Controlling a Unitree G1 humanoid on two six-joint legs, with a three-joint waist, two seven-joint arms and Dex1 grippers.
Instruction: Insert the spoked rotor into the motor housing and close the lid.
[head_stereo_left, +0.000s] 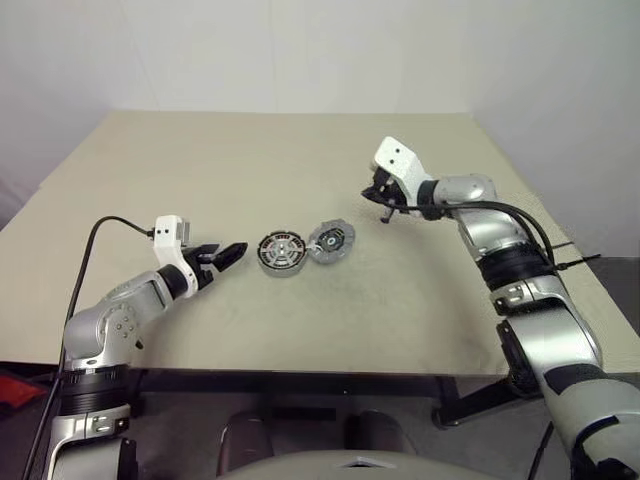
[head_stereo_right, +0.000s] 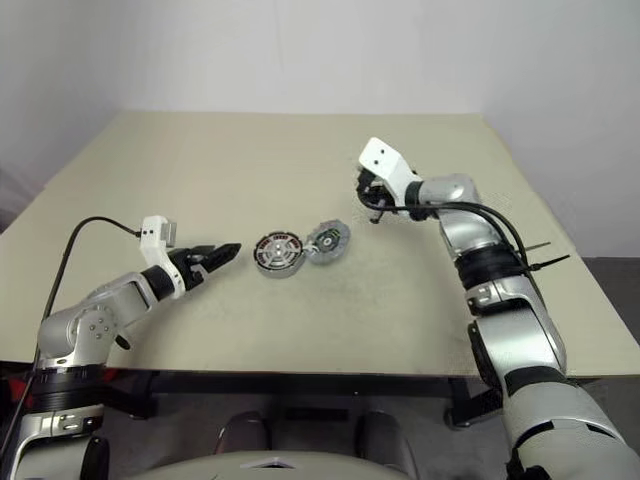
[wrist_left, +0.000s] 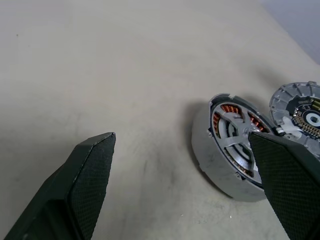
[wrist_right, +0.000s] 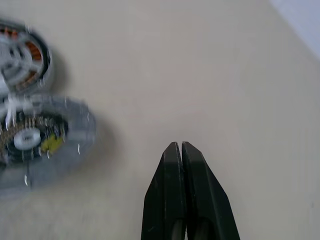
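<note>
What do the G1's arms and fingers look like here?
Silver-grey segmented arms with black joint bands. Each wrist carries a white camera block. Left gripper and right gripper have black tapered fingers with textured inner faces. Black cables run along both forearms.

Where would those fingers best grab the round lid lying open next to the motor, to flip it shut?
Probably by the lid's free rim, the edge farthest from the motor housing, coming from the right gripper's side. The lid lies tilted and joined to the housing at one edge, so only the far rim can swing over. The right gripper is shut, apart from it; the left gripper is open beside the housing.
</note>
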